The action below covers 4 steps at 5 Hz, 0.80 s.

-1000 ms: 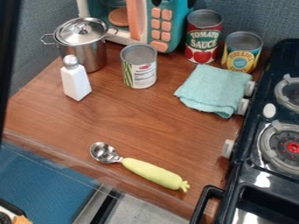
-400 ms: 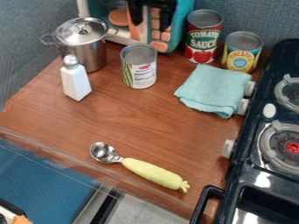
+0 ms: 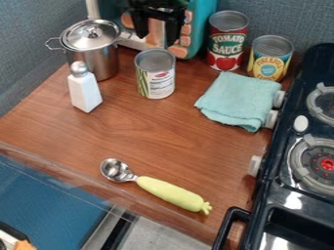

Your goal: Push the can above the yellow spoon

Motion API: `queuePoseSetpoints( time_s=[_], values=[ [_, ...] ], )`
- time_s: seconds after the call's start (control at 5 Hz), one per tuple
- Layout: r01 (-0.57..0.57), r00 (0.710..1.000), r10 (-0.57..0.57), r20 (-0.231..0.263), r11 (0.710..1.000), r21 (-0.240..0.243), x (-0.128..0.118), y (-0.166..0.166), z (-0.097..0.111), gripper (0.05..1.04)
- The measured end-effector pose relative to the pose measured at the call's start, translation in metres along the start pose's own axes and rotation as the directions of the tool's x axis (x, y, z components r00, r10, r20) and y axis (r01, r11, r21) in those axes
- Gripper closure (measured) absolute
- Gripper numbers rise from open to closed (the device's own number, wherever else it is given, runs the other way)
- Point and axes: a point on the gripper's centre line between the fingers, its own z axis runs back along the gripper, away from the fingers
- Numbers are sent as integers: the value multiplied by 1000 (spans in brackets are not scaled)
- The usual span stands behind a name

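We see the can (image 3: pixel 156 75) between the lidded pot (image 3: pixel 101 61) and folded cloth (image 3: pixel 238 100), the yellow spoon (image 3: pixel 171 193) nearer us. Since the earlier frames, the gripper (image 3: pixel 156 38) has moved down and leftward in view, fingers well apart, holding nothing. We note wooden counter (image 3: pixel 140 136), stove (image 3: pixel 303 195) at right, bluish wall (image 3: pixel 287 19) behind.

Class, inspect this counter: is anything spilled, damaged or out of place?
Nothing stands out: the lid sits on the pot, the white shaker and green-striped can stand upright, and no spill shows around the yellow spoon.
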Motion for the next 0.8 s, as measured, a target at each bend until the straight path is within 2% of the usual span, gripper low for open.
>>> queuePoseSetpoints(
  time_s=[0.4, 0.6, 0.8],
  values=[
    [-68, 998, 68, 3, 998, -9, -4, -2, -10, 85],
    [-102, 995, 102, 3, 995, -23, -3, -5, -8, 85],
    [-121, 992, 122, 25, 992, -37, 4, -6, -1, 85]
  ],
)
